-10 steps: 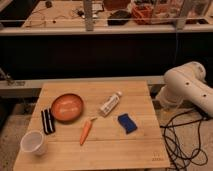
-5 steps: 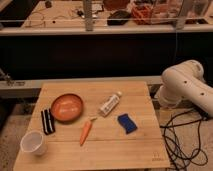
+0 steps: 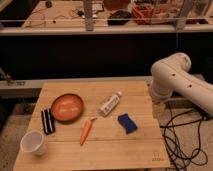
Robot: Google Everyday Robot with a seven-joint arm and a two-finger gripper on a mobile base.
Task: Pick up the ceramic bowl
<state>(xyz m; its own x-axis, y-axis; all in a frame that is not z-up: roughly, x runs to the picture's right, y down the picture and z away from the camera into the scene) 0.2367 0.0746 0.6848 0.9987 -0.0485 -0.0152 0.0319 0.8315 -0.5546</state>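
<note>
The ceramic bowl [image 3: 67, 107] is round, shallow and orange-red. It sits upright on the left part of the wooden table [image 3: 140, 150]. The white robot arm [image 3: 172, 77] is bent beside the table's right edge, well apart from the bowl. The gripper itself is in view, hanging open below the arm's thick white links.
Around the bowl lie a black object [image 3: 47, 121] to its left, a carrot [image 3: 86, 132] in front, a white tube [image 3: 110, 103] to its right and a blue sponge [image 3: 127, 123]. A white cup [image 3: 33, 143] stands at the front left corner. Black cables [image 3: 182, 145] lie on the floor at right.
</note>
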